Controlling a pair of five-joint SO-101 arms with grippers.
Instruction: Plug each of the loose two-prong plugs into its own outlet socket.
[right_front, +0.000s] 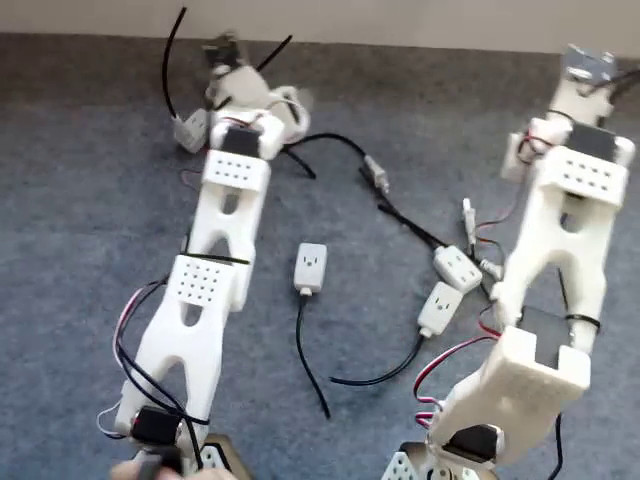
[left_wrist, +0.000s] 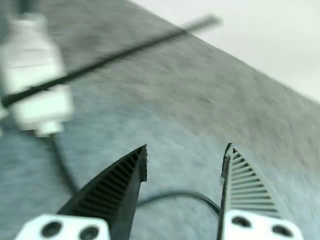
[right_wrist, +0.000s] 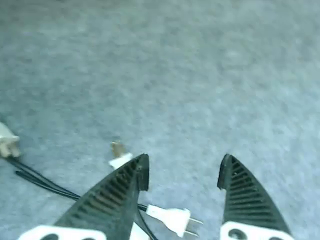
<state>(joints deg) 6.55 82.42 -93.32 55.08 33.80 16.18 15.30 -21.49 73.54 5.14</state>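
Table (right_front: 90, 200), grey-blue carpeted top. Mid-table: white outlet socket (right_front: 310, 268), black cord (right_front: 303, 350) trailing from it. Right side: second socket (right_front: 457, 267) just beside third socket (right_front: 439, 307). Grey plug (right_front: 377, 175) and white plug (right_front: 468, 215) lie nearby.

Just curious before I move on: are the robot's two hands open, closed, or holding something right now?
Left hand: open, holding nothing.
Right hand: open, holding nothing; a small white two-prong plug lies loose nearby.

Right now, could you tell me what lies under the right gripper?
Grey carpet, with a white two-prong plug and black cords, lies under the right gripper. One finger partly covers a second plug, hiding its body.
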